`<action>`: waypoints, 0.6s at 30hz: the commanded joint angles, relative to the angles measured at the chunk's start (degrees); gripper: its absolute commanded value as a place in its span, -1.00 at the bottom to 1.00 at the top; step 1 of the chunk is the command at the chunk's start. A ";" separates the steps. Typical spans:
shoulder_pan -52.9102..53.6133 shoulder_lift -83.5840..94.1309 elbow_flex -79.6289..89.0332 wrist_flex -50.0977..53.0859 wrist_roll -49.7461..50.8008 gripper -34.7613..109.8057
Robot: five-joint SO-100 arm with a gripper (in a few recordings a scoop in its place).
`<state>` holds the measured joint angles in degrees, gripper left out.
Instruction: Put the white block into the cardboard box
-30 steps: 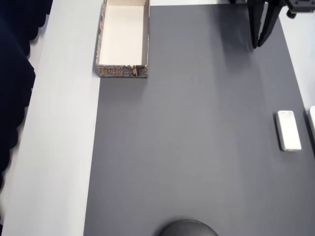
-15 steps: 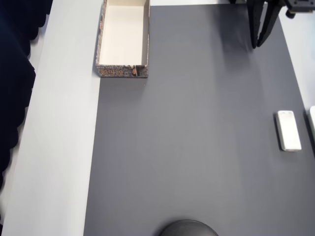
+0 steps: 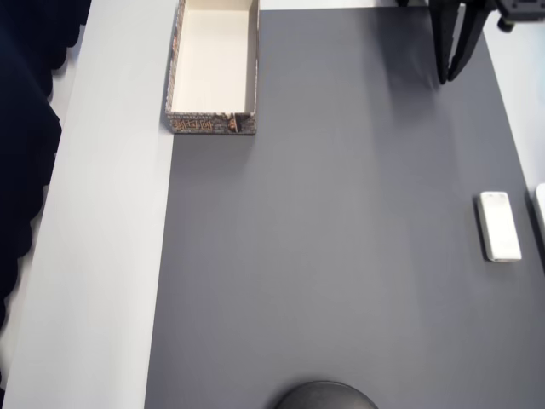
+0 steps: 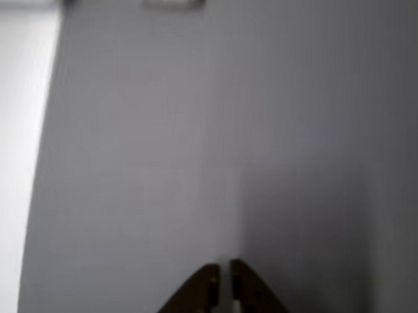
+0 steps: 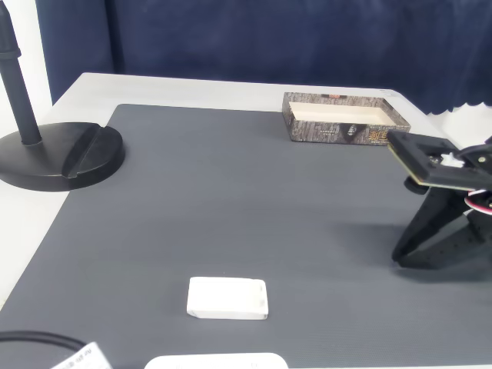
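1. White block flat on the dark grey mat, near its right edge in the overhead view, well apart from the gripper at the mat's top right corner.
2. Gripper fingers nearly together, a thin gap between the tips, holding nothing.
3. Cardboard box at the mat's top left corner, empty.
4. White table under the mat; dark blue curtain behind; black round stand base at a mat edge.
5. No readable writing.

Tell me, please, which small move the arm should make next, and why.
Probably move the tool along the mat toward the block. The tool looks shut, holds nothing and is far from the block, which lies flat on the mat, far from the box.
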<state>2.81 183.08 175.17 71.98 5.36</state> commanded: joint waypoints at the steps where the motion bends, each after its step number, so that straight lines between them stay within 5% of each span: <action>1: -0.88 -5.80 -7.29 -2.29 -2.90 -0.54; 18: -0.62 -37.27 -26.54 -8.53 -2.20 -0.54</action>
<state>1.41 153.28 158.73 64.51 2.99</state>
